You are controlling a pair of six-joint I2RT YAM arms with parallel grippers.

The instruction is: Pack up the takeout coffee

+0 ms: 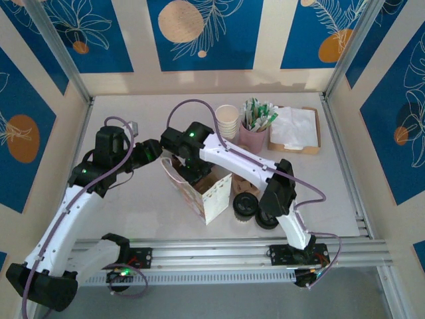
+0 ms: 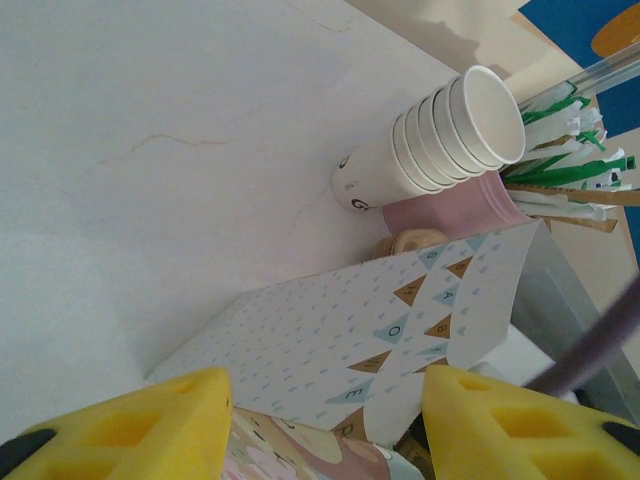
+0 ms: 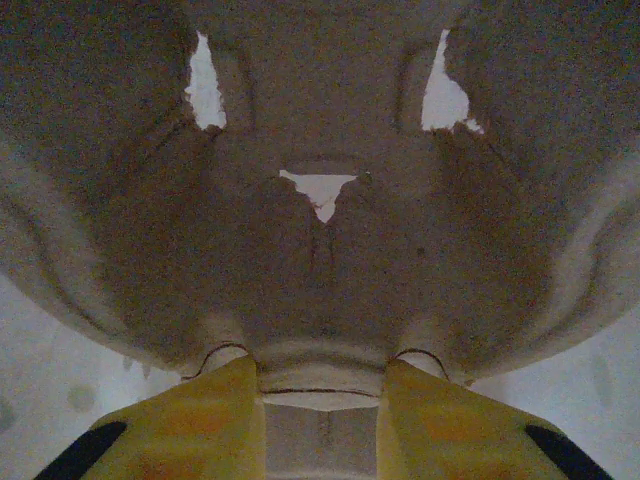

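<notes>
Seen from above, the right arm reaches into the patterned paper bag [image 1: 202, 193]. The takeout coffee [image 1: 244, 205] stands on the table [image 1: 133, 119] just beside it, with a second black lid [image 1: 267, 219] near, partly under the arm. The left pincer [image 2: 325, 405] is spread wide and grips nothing, facing the bag's side, with stacked cups [image 2: 440, 140] beyond. The right pincer [image 3: 322, 400] is clamped on a brown pulp cup tray [image 3: 320, 250], apparently seating it inside the bag. It would next have to let go and fetch the coffee, and its own arm crowds the bag's mouth.
</notes>
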